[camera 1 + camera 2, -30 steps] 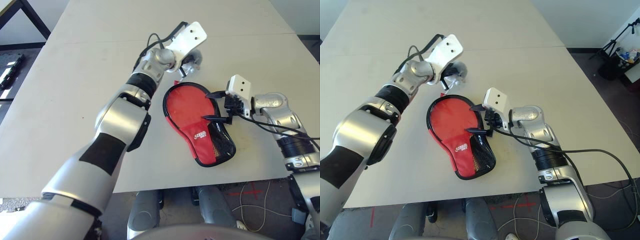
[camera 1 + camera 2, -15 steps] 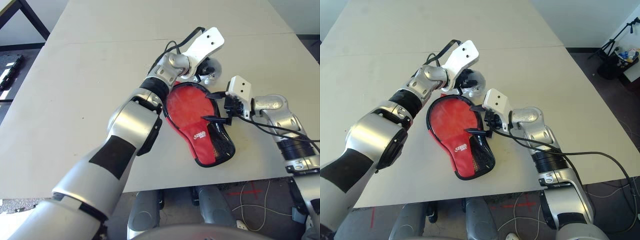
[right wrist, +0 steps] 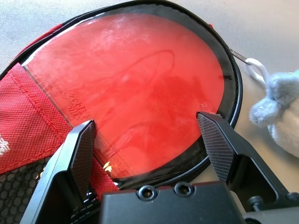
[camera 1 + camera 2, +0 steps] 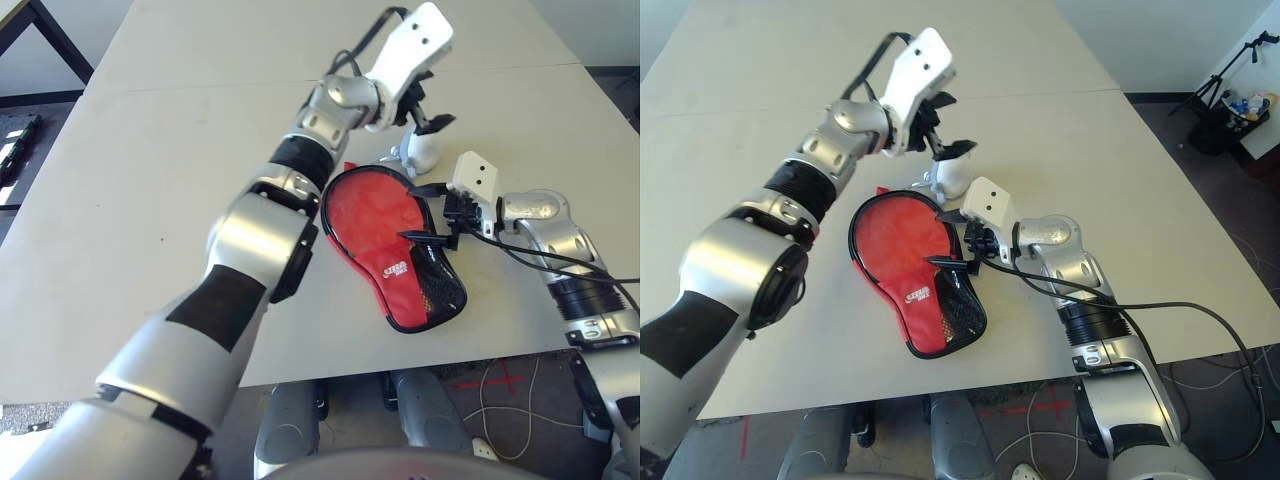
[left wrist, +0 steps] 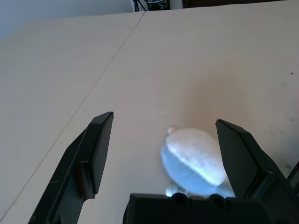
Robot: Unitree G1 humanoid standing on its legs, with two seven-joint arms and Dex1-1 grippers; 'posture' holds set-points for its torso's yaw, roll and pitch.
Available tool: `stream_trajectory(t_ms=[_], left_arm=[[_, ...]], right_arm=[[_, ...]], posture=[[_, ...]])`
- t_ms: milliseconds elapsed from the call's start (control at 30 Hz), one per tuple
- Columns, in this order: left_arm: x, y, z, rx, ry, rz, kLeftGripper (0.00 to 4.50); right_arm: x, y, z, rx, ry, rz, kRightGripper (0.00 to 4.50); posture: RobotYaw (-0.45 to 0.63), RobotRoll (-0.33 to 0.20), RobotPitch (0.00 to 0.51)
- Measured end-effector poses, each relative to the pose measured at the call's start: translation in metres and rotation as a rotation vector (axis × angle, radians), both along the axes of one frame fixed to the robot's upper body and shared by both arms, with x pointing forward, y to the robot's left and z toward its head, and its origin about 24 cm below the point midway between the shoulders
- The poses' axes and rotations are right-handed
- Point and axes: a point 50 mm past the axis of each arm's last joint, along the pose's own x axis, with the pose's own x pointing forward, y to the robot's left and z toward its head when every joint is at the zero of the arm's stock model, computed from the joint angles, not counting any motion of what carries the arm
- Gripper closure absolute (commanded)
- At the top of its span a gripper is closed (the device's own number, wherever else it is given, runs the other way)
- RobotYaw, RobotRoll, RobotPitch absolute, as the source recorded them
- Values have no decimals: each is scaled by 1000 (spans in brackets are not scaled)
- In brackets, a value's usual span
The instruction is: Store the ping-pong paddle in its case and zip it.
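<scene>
The ping-pong paddle (image 3: 135, 93) lies inside the case (image 4: 395, 255), its round red face showing through the clear upper part, ringed by the black zipper edge. The handle cannot be made out. The case rests flat on the pale table (image 4: 150, 150), near the front edge, with its rounded end away from the robot and its narrow end, bearing the black mesh pocket (image 4: 440, 285) and the white logo (image 4: 398, 268), toward the robot.

On the left, the left arm reaches forward across the table, past the far end of the case. The left gripper (image 4: 943, 124) hangs above the table with its two black fingers spread wide and nothing between them. Just below it, beyond the case's rounded end, sits a small pale grey plush pouch (image 4: 420, 152); in the left wrist view it lies on the table between and below the spread fingers (image 5: 91, 154), apart from them. A small white loop (image 3: 254, 70) lies between the pouch and the case's rim.

To the right, the right gripper (image 4: 422, 212) sits low at the case's right side, its fingers spread wide over the edge of the case. In the right wrist view the fingers (image 3: 79, 151) frame the paddle's red face, gripping nothing.
</scene>
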Motion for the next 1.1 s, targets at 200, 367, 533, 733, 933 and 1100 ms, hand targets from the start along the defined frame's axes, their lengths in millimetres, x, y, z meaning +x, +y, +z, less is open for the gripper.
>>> stream_trajectory(t_ms=[200,367,533,733,933,1100], left_arm=[[2,50,-7,65,-13,51,39],[-6,91,-38,134,48,64,39],[-31,109,-55,197,80,-30,39],[-58,115,-75,208,190,-101,39],[-74,109,-90,193,266,-121,39],[-78,97,-99,153,316,-140,39]], right_arm=[[0,1,-2,5,1,-2,0],[0,0,-1,6,-4,-2,0],[2,2,-2,11,1,-2,0],[4,1,-2,8,4,-3,0],[4,1,-3,6,9,-3,0],[4,2,-3,3,12,0,0]], posture=[[-103,0,219],[-90,0,222],[-80,0,228],[-75,0,232],[-76,0,232],[-81,0,231]])
